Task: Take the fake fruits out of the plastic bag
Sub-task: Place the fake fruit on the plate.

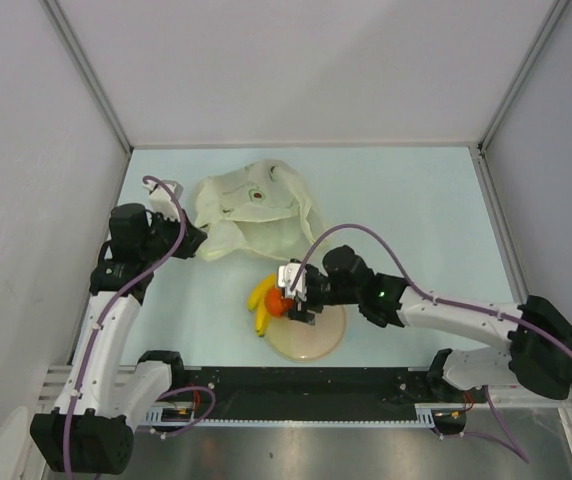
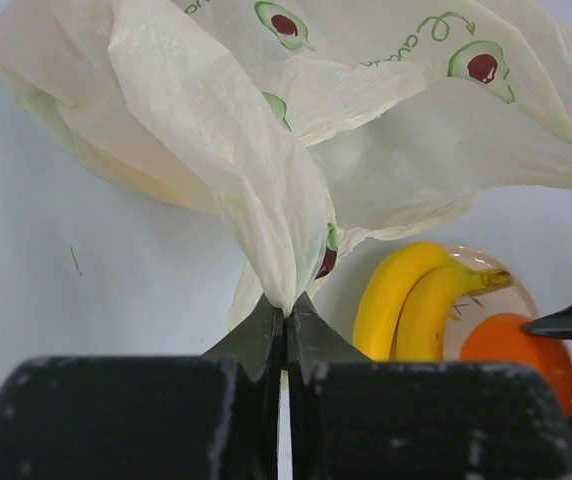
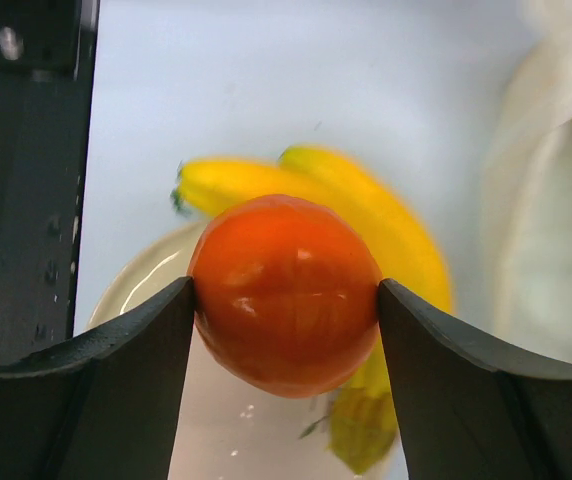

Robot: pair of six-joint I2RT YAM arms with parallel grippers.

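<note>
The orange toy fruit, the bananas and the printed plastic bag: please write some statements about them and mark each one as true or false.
1. The right gripper grips the glossy orange toy fruit between its two fingers. True.
2. The left gripper is open and apart from the thin pale printed plastic bag. False: it is shut on a fold of the bag.
3. The yellow toy banana bunch lies outside the bag, at the rim of the round beige plate. True.
4. The orange fruit is inside the bag. False: it is outside the bag, over the plate.
</note>
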